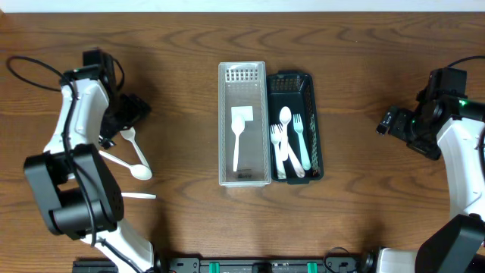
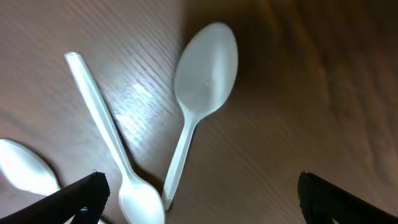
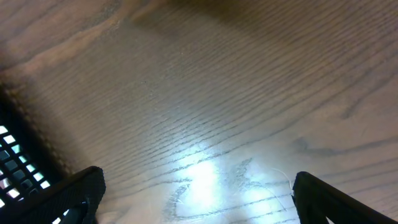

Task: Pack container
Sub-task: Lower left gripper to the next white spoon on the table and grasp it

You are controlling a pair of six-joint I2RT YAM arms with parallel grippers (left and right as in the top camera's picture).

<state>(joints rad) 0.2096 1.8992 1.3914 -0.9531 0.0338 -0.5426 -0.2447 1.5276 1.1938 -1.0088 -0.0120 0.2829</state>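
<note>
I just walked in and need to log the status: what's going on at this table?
Two robot arms are packing white plastic cutlery. The left gripper hangs open over loose white plastic spoons on the brown wooden table, holding nothing. The right gripper is open over bare wood, also empty. In the middle, a clear plastic bin holds one white spoon, and the dark mesh basket beside it holds a white spoon and forks.
</note>
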